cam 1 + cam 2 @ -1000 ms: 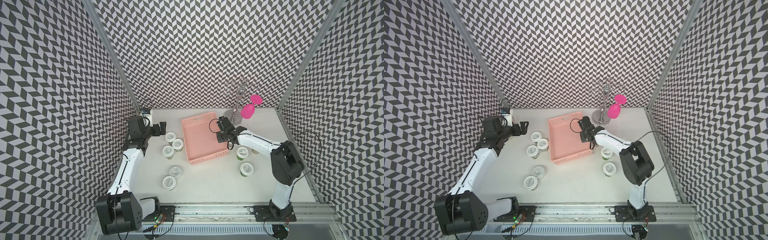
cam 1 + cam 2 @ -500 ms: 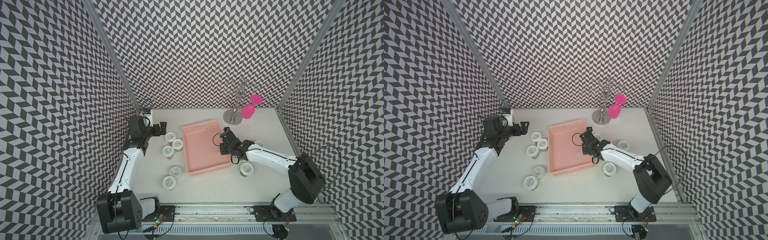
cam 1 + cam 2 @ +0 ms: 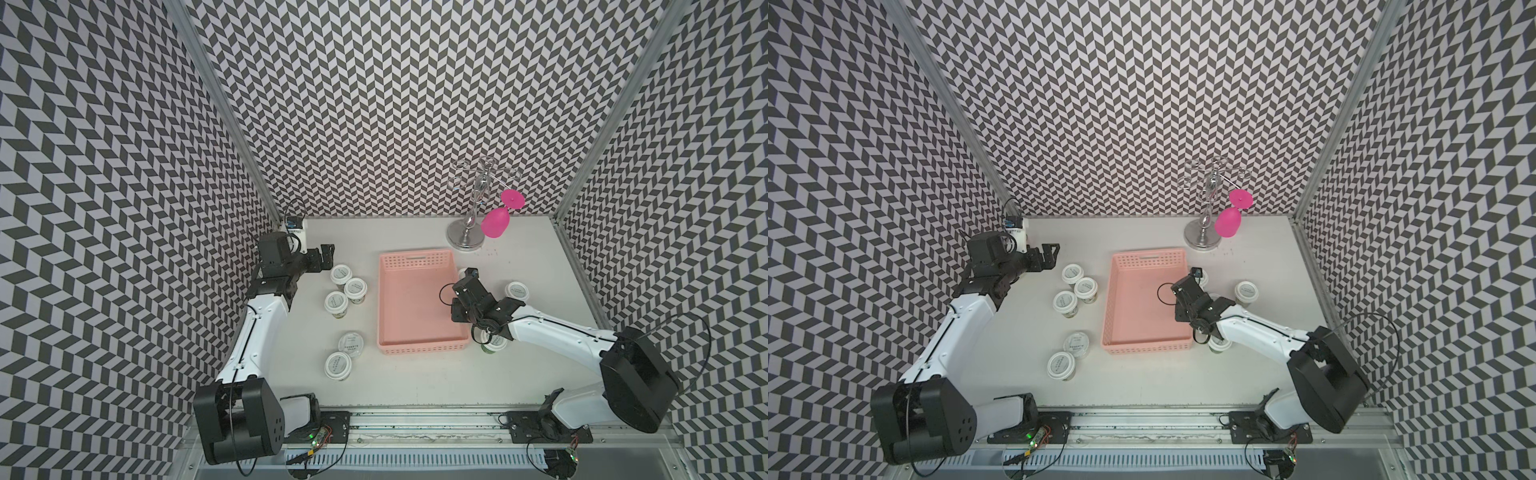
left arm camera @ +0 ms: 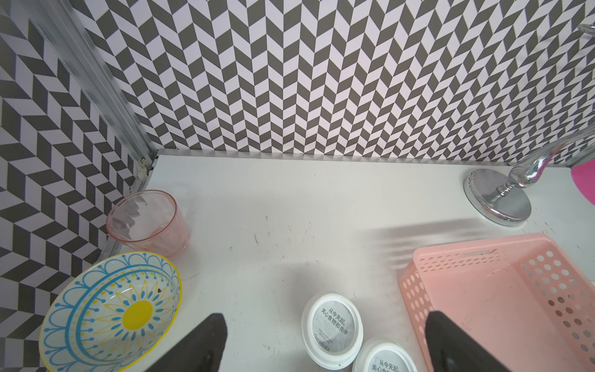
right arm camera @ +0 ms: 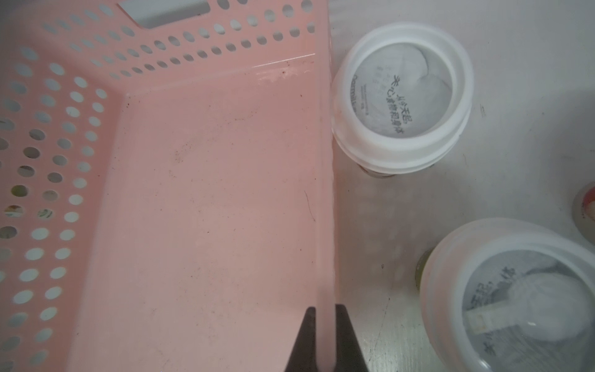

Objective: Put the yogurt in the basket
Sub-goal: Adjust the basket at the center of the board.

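Yogurt cup lid [image 4: 333, 328]: grey print "从今天起, 关心食物和身体"; brand "Oarmilk" along the edge. Second yogurt cup lid [image 5: 402, 100]: same print. Finer lines illegible.

Open room lies over the pink basket [image 3: 419, 307], but yogurt cups [image 3: 355, 287] stand near both long sides and a metal rack [image 3: 465, 239] stands behind it.

Pale-pink basket [image 3: 415, 261] sits mid-table, square to the front edge, perforated walls, empty. Five white-lidded yogurt cups [image 3: 355, 289] sit on its left: three clustered, two nearer the front. More on its right, one cup [image 3: 517, 291] standing clear, others half hidden.
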Available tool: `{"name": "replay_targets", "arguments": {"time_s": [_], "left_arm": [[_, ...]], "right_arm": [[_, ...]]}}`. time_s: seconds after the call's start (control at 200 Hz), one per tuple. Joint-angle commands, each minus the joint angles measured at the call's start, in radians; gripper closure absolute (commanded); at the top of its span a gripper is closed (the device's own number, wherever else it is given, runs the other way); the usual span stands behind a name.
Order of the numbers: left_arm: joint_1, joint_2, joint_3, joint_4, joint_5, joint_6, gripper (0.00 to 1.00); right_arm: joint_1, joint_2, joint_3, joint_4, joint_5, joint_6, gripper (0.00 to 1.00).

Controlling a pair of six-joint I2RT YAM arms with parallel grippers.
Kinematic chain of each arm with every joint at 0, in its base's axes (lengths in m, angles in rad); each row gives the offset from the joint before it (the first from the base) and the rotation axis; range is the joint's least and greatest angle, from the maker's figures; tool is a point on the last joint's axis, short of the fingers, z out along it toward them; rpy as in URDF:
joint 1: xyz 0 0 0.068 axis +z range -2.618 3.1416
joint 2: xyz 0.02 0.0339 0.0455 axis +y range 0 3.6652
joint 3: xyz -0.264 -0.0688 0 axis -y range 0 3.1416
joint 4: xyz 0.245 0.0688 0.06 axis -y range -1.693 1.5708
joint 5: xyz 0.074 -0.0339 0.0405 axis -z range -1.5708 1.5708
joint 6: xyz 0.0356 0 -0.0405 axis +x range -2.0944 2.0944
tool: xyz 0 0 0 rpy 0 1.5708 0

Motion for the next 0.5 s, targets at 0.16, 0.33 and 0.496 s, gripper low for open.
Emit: {"name": "replay_targets", "arguments": {"time_s": [0.16, 0.33, 0.496], "left_arm": [[0.006, -0.004, 0.023, 0.015, 0.018, 0.001, 0.00], [0.005, -0.009, 0.023, 0.012, 0.027, 0.013, 0.00], [0.005, -0.005, 0.016, 0.015, 0.045, 0.017, 0.00]], "right_arm": [[0.005, 0.038, -0.009, 0.110, -0.040, -0.005, 1.00], [0.005, 0.089, 0.010, 0.115, -0.054, -0.032, 0.99], [0.005, 0.079, 0.005, 0.116, -0.055, -0.016, 0.85]]}}
